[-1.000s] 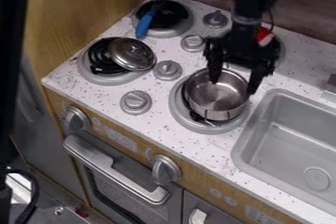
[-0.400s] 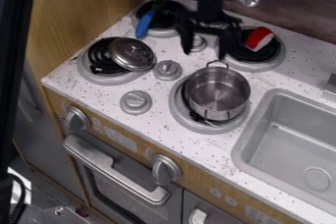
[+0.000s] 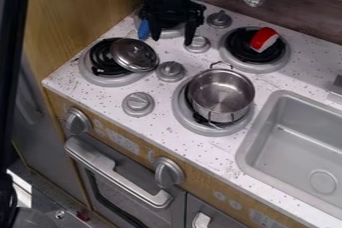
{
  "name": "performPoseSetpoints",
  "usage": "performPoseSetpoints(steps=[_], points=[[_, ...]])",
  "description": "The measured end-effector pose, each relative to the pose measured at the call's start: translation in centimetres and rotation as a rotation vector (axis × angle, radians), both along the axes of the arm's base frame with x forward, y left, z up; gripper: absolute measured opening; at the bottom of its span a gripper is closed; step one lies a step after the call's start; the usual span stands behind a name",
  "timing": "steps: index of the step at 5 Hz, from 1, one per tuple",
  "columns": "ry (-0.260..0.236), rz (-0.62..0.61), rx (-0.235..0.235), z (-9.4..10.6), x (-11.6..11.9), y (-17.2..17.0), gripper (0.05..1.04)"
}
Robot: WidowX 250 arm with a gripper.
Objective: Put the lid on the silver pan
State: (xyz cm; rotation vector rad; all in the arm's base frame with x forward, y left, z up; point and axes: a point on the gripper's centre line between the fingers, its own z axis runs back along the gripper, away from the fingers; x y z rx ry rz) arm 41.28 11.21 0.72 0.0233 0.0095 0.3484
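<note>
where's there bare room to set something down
Bare: the sink, and the counter between it and the red object's burner. Crowded: around the gripper, by the blue handle; the lid and silver pan occupy two burners.

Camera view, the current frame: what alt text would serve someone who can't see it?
A silver pan stands uncovered on a toy stove; a metal lid lies on the front left burner. An open, empty black gripper hangs over the back left burner.

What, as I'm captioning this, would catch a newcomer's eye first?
Probably the shiny, uncovered silver pan on the near right burner. Next, the bright red-and-white object on the burner behind it, and the black claw, open by the far left burner.
</note>
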Motion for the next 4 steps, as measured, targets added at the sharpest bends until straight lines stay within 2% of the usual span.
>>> performPoseSetpoints(steps=[1,2,3,4], points=[[0.010,0.006,0.062,-0.8,0.2,1.5,0.999],[-0.006,0.042,0.111,-0.7,0.1,3.7,0.999],[0.020,0.062,0.139,-1.9,-0.2,4.9,0.999],[0.017,0.065,0.162,-1.9,0.2,5.5,0.999]])
